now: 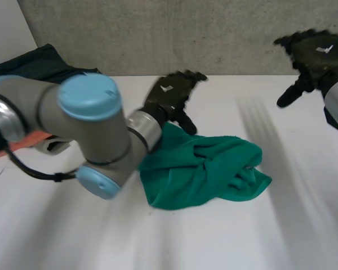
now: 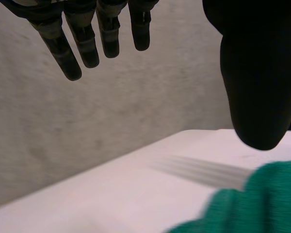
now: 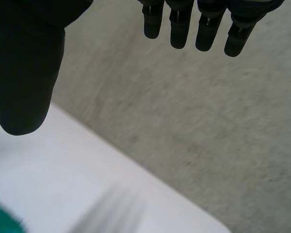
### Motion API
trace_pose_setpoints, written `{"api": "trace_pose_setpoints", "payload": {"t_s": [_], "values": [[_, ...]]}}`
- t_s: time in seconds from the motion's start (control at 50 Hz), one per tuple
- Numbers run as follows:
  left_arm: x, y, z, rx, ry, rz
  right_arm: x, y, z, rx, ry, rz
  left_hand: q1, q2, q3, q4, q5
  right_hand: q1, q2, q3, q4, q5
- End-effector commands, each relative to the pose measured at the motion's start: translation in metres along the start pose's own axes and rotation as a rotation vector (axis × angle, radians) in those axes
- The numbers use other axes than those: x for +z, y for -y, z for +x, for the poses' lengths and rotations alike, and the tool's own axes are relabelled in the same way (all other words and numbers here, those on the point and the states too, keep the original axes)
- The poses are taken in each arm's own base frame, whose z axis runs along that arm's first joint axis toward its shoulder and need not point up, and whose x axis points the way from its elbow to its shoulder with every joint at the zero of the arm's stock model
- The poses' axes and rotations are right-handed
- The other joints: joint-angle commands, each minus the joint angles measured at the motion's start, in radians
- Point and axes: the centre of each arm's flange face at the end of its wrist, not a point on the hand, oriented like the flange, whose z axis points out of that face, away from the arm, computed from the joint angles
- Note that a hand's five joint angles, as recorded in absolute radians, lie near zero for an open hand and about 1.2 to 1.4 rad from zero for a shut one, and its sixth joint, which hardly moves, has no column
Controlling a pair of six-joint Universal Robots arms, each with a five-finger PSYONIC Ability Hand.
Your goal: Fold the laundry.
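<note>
So we've got one green cloth [image 1: 205, 169] lying in a crumpled heap around the middle of the white desk [image 1: 281, 225], bunched up with folds all over and not laid flat at all.

Our left hand [image 1: 170, 95] sits just at the far-left corner of that cloth. In the left wrist view its fingers [image 2: 87, 39] are straight and spread apart, thumb out wide to the side, and nothing is pinched in there. The green cloth shows just below the thumb, and we can't really tell if the thumb touches it.

Our right hand [image 1: 318, 53] is up off the desk on the far right side, well apart from the cloth. Its fingers [image 3: 206, 29] are straight and relaxed too, thumb splayed, holding nothing.

Over at the far-left corner there's a dark blue pile of fabric [image 1: 36, 64], and something orange-red [image 1: 31, 139] peeks out from behind the left arm [image 1: 73, 124]. Grey wall [image 1: 186, 34] behind the desk.
</note>
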Motion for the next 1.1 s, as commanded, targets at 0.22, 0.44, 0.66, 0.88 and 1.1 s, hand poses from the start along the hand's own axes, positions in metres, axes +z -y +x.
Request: {"api": "trace_pose_setpoints", "payload": {"t_s": [0.22,0.44,0.66,0.88,1.1], "values": [[-0.008,-0.059,-0.118,0.435,0.102,-0.253,-0.044,-0.061,-0.097,-0.184,0.358,-0.315,0.13,0.104,0.11,0.116,0.123,0.078,0.085,0.091,0.089,0.081],[-0.009,-0.094,-0.107,0.397,-0.082,-0.328,-0.057,-0.11,-0.116,-0.203,0.368,-0.339,0.31,0.284,0.289,0.296,0.302,0.184,0.191,0.197,0.196,0.188],[0.002,-0.118,-0.103,0.401,-0.103,-0.348,-0.04,-0.145,-0.125,-0.268,0.346,-0.277,0.57,0.544,0.549,0.556,0.562,0.246,0.253,0.259,0.257,0.249],[0.005,-0.045,-0.088,0.453,0.022,-0.215,-0.012,-0.107,-0.102,-0.299,0.147,-0.128,1.155,1.129,1.134,1.14,1.147,1.176,1.182,1.189,1.187,1.179],[-0.047,0.082,-0.062,0.384,0.123,0.034,0.006,-0.012,-0.037,-0.28,0.029,0.002,1.155,1.129,1.134,1.14,1.147,1.176,1.182,1.189,1.187,1.179]]}}
